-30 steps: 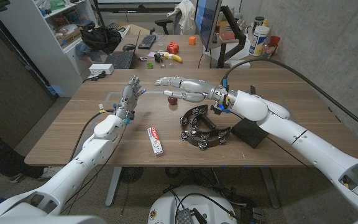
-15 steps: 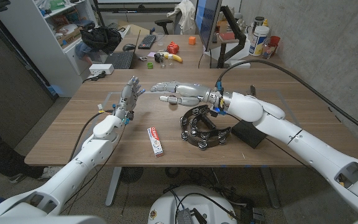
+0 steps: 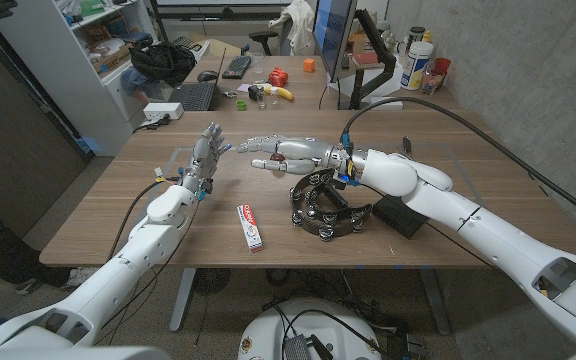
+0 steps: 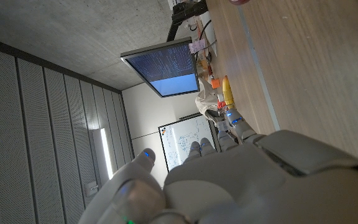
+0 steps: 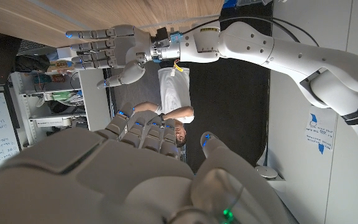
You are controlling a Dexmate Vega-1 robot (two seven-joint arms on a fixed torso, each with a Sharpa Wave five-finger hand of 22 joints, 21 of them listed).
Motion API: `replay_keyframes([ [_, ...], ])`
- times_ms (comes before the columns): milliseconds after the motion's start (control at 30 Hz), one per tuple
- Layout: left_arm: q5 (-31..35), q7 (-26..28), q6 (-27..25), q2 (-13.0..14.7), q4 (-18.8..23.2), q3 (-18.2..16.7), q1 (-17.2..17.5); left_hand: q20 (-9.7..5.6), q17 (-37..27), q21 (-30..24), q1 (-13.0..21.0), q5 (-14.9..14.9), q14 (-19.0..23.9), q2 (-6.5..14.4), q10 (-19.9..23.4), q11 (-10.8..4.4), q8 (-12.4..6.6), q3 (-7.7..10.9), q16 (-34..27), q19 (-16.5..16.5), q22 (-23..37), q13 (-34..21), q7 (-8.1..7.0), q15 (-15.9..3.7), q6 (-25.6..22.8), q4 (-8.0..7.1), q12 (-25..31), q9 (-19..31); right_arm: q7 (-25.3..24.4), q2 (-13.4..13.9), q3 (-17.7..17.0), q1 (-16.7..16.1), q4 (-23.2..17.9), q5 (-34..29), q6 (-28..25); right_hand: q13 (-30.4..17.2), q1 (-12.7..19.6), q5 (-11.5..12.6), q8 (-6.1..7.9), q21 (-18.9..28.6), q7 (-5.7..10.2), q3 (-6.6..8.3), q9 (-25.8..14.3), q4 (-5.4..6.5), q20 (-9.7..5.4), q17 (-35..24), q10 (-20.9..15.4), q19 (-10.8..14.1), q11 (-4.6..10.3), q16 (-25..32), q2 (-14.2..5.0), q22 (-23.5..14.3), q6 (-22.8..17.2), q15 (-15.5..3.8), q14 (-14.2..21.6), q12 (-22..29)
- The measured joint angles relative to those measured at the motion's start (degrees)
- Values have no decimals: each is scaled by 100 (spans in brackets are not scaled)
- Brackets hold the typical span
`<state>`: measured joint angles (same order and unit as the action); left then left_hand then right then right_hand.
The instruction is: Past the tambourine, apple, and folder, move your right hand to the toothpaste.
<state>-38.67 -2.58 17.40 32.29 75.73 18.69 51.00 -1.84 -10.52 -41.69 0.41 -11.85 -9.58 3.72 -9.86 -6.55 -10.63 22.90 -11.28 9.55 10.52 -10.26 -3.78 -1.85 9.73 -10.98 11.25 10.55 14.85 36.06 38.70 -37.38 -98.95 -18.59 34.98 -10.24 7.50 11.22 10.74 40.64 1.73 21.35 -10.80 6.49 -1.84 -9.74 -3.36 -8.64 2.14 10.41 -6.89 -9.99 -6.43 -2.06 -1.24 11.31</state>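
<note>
Since a second ago the right hand [image 3: 280, 153] has slid leftward over the table [image 3: 98, 215], past the far side of the tambourine [image 3: 326, 207], and now covers the spot where the apple showed earlier. It holds nothing, fingers stretched out and apart, pointing toward the left hand [image 3: 207, 152], which stands upright with fingers spread and empty, in the same place as before.

Toothpaste [image 3: 250, 226], the goal, lies flat near the table's front edge, just left of the tambourine and nearer the robot than the right hand. A dark folder [image 3: 402, 214] sits right of the tambourine under the right forearm.

Judging from this, the risk is twofold. If the hand keeps heading left it may strike the left hand, which is close ahead of its fingertips. If it drops early while pulling back toward the toothpaste, the wrist or forearm could catch the tambourine rim and drag it into the box, which lies close enough to the front edge to be pushed off.

Open wood lies between the two hands and down toward the toothpaste; that gap looks like the safest lane.
</note>
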Motion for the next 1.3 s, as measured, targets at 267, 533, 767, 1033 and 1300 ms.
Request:
replay_keyframes([
  [267, -7, -21, 4, 3, -23, -3, 0, 0, 0, 0, 0, 0, 0, 0, 0, 0, 0, -11, 0, 0, 0, 0, 0, 0, 0, 11, 0, -1, 25, -22, 63, 45, 16, -76, -31, 0, 0, 0, 0, 0, 0, -24, 0, -25, 0, 0, 0, 0, 0, 0, 0, 0, 0, 23, -22, 0],
  [533, -10, -40, 20, 2, -56, -4, -7, 0, 0, 0, 0, 0, 0, 0, 0, 0, 0, -34, 0, 0, 0, 0, 0, 0, 0, -1, 0, -1, 55, -44, 131, 86, 62, -119, -45, 0, 0, 0, 0, -39, 0, -24, 0, -25, 0, 1, 0, 0, 0, 0, 0, 0, 0, 32, -31, 0],
  [767, -11, -42, 23, -1, -64, -4, -10, 0, 0, 0, 0, 0, 0, 0, 0, 0, 0, -34, 0, 0, 0, 0, 0, 0, 0, 0, 0, -1, 78, -57, 181, 107, 108, -135, -41, 0, 0, 0, 0, -39, 0, -24, 1, -24, 0, 1, 21, 0, 22, 0, 0, 0, -1, 32, -31, 0],
  [1033, -9, -33, 24, 0, -36, -4, 4, 0, 0, 0, 0, 0, 0, 0, 0, 0, 0, -33, 0, 0, 0, 0, 0, 0, 0, 0, 0, -2, 120, -49, 219, 107, 116, -143, -26, 0, 0, 0, 0, -61, 21, -24, 1, -24, 0, 1, 21, 0, 21, 0, 0, 0, 20, 32, -30, 0],
  [1300, 3, -7, 24, 14, 58, 3, 52, 0, 0, 0, 0, 0, 0, 0, 0, 0, 0, -80, 0, 0, 0, 0, 0, 0, 0, 0, 0, -2, 183, -27, 240, 99, 115, -151, -2, 0, 0, 0, 0, -84, 21, -7, 1, -41, -2, 15, 75, -2, 29, 0, 0, 0, 20, 32, -30, 0],
])
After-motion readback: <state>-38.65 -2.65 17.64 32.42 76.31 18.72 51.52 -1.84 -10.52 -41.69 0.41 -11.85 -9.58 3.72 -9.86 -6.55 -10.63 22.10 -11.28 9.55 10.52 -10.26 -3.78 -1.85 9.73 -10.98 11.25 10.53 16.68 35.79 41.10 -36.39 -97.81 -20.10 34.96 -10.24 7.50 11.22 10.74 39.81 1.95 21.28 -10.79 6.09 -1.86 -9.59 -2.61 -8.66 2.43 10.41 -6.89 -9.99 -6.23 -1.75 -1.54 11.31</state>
